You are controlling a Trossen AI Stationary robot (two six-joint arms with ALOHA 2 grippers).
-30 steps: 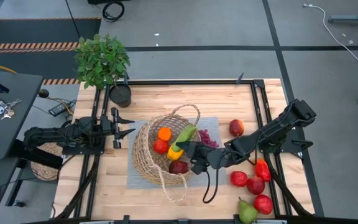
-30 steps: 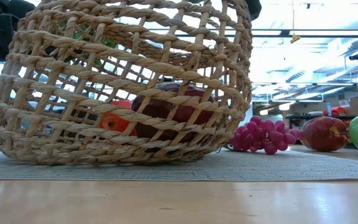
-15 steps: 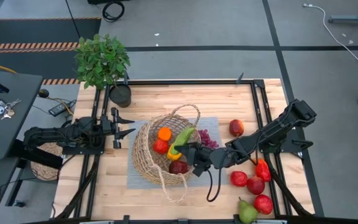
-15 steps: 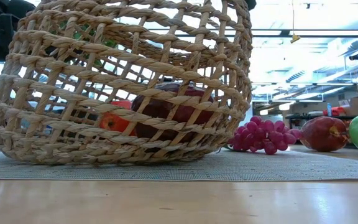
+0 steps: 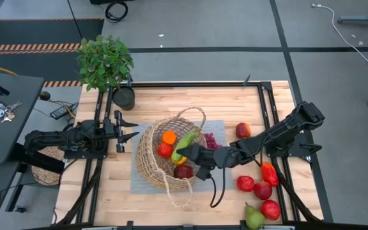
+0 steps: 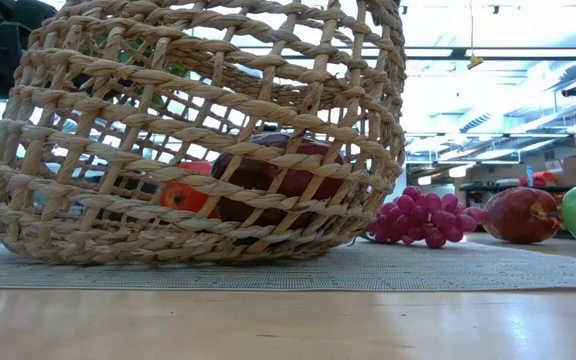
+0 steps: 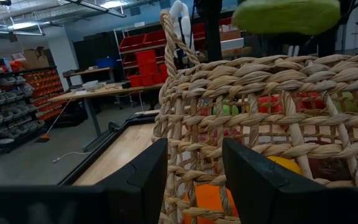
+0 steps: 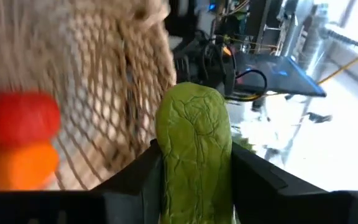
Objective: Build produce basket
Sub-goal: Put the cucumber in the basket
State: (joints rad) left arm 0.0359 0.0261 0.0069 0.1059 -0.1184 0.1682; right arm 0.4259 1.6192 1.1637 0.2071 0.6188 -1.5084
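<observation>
The tan wicker basket (image 5: 165, 160) rests on a grey mat (image 5: 139, 185) at mid-table. It holds an orange (image 5: 169, 137), a red fruit (image 5: 165, 151), a yellow piece (image 5: 180, 159) and a dark red apple (image 5: 184, 171). My right gripper (image 5: 190, 148) reaches in from the right over the basket's mouth, shut on a wrinkled green vegetable (image 8: 194, 143). My left gripper (image 5: 128, 128) waits open at the table's left, pointing at the basket's wall (image 7: 260, 124) without touching it. My right gripper pinches the green vegetable between its two fingers, one on each long side (image 8: 161, 155). The fingers come nearly level from the table's right and lie along it. Its free end (image 5: 185, 140) sticks out past the fingertips, lifted clear above the fruit in the basket.
Purple grapes (image 5: 212, 141) lie on the mat beside the basket. To the right lie a red apple (image 5: 243, 131), a red pepper (image 5: 269, 174), three more red apples (image 5: 262, 190) and a pear (image 5: 254, 218). A potted plant (image 5: 106, 64) stands at the far left corner.
My right gripper has rolled its wrist while staying over the basket's mouth. The green vegetable has turned with it and now reaches a little farther over the fruit inside.
</observation>
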